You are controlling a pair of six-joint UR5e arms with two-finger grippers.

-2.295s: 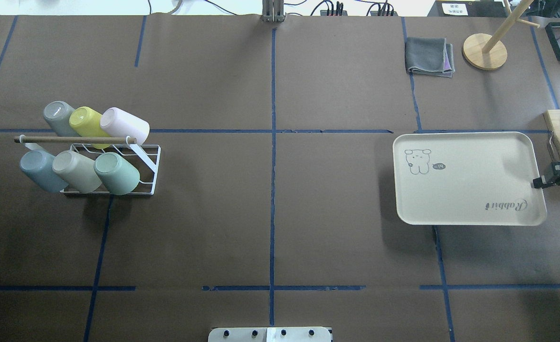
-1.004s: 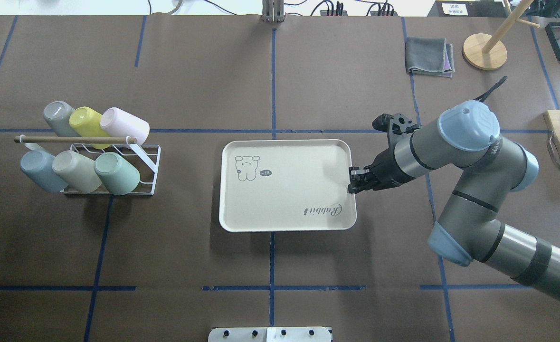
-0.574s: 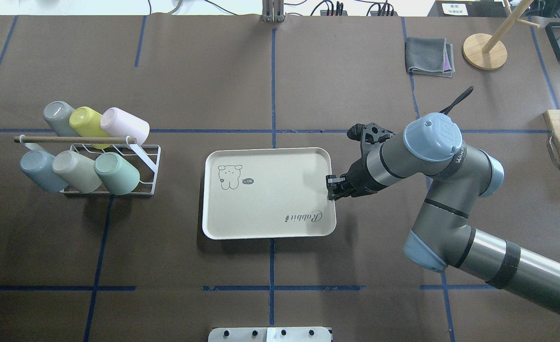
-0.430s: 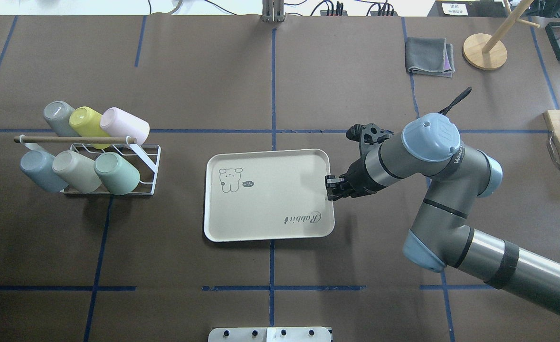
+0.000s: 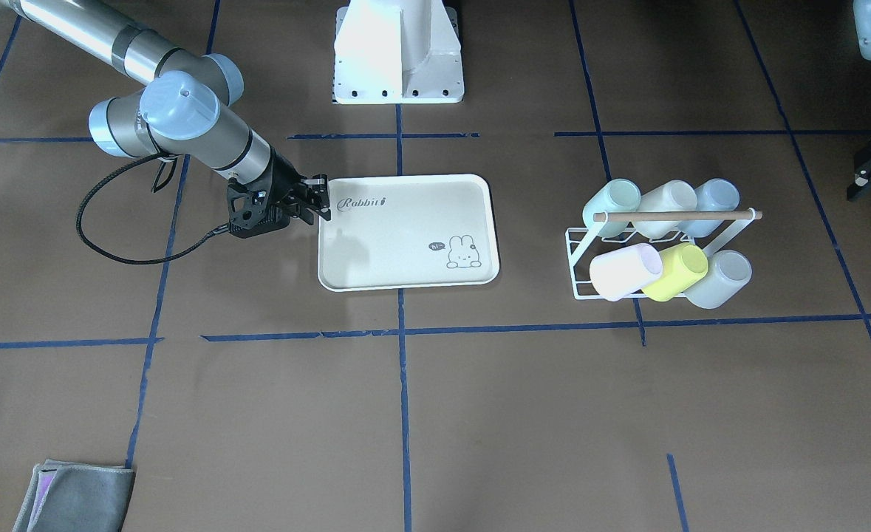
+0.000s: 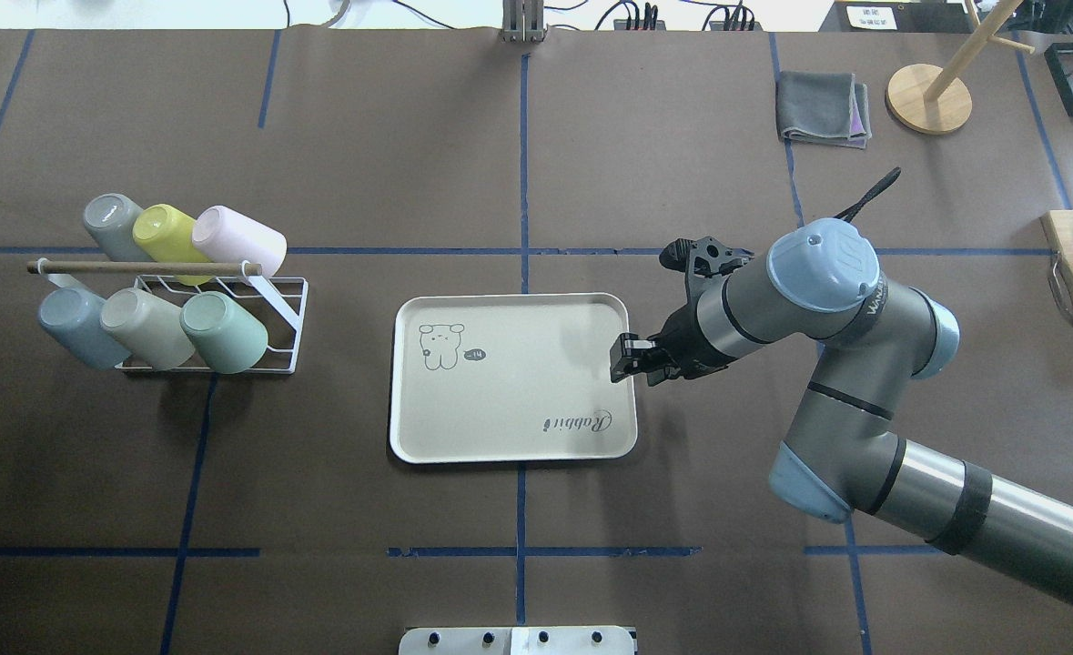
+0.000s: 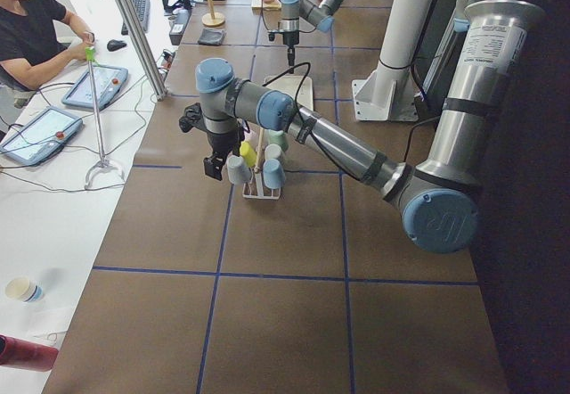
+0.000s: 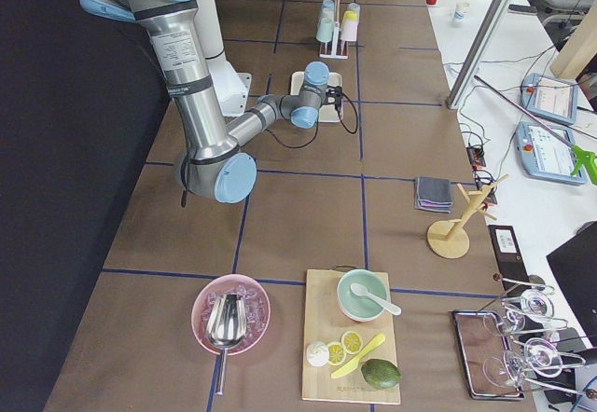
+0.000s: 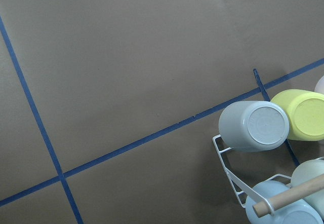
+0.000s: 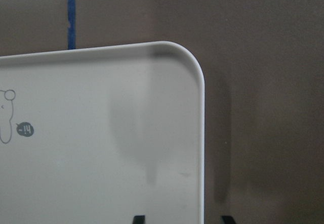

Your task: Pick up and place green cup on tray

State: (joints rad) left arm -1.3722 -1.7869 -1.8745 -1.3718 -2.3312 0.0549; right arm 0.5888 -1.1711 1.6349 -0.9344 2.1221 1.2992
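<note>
The smooth, matt tray point(image 6: 518, 364) is probably plastic; the rack point(image 6: 278, 304) is wire.

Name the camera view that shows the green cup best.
Overhead exterior: the green cup lies unobstructed, base and side visible. Front-facing shows it partly crossed by the wooden bar; side views make it tiny; wrist views give no clear look.

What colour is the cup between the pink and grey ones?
Bright yellow; the cup shows best in the exterior front-facing view.
</note>
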